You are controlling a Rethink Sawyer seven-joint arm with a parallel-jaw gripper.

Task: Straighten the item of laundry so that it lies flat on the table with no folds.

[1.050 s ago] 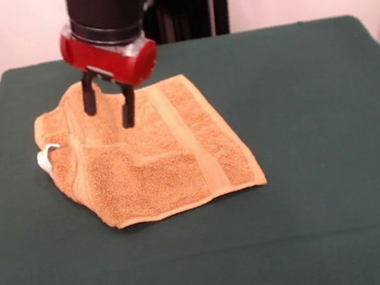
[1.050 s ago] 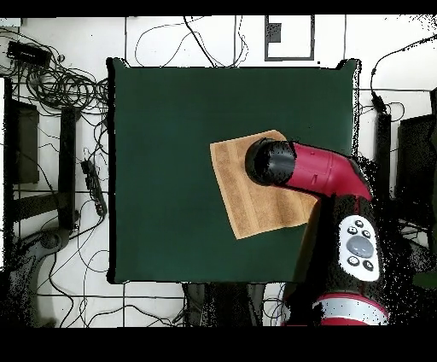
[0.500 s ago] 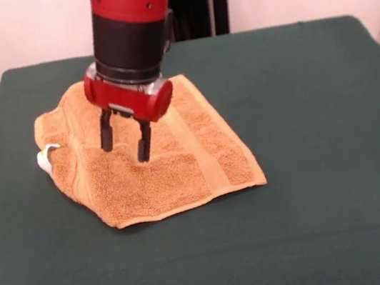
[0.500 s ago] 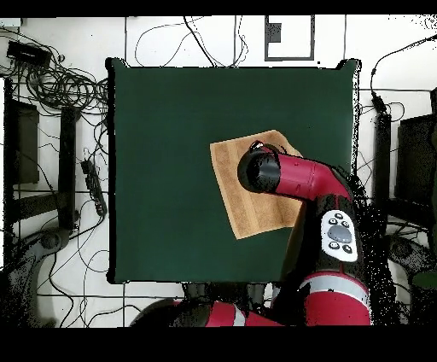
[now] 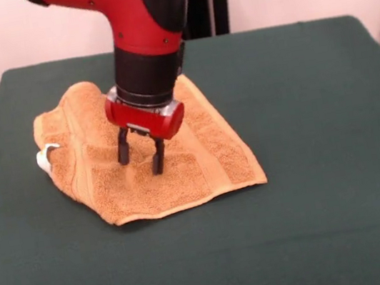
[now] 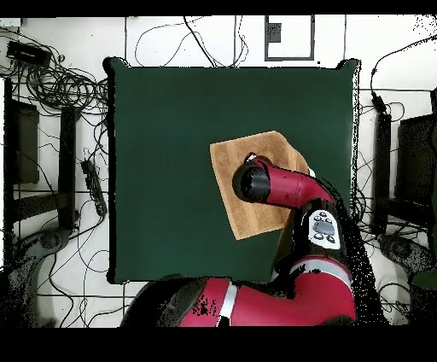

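The item of laundry [image 5: 181, 176] is an orange-tan terry towel lying left of centre on the dark green table [image 5: 324, 165], folded over itself, with a raised hump at its far left and a white tag [image 5: 46, 158] at its left edge. My gripper [image 5: 141, 160] is open, its two black fingers pointing down with their tips touching the towel's folded upper layer near the middle. From overhead, the towel [image 6: 230, 171] shows right of the table's [image 6: 171, 128] centre, with the arm's wrist covering its middle and hiding the fingers.
Bare green cloth surrounds the towel on all sides, widest to the right and front in the front view. Cables and dark equipment lie on the floor around the table [image 6: 60, 85].
The gripper has moved down and toward the camera across the towel, from above its far part to its middle, tips now on the cloth. The towel's shape is unchanged.
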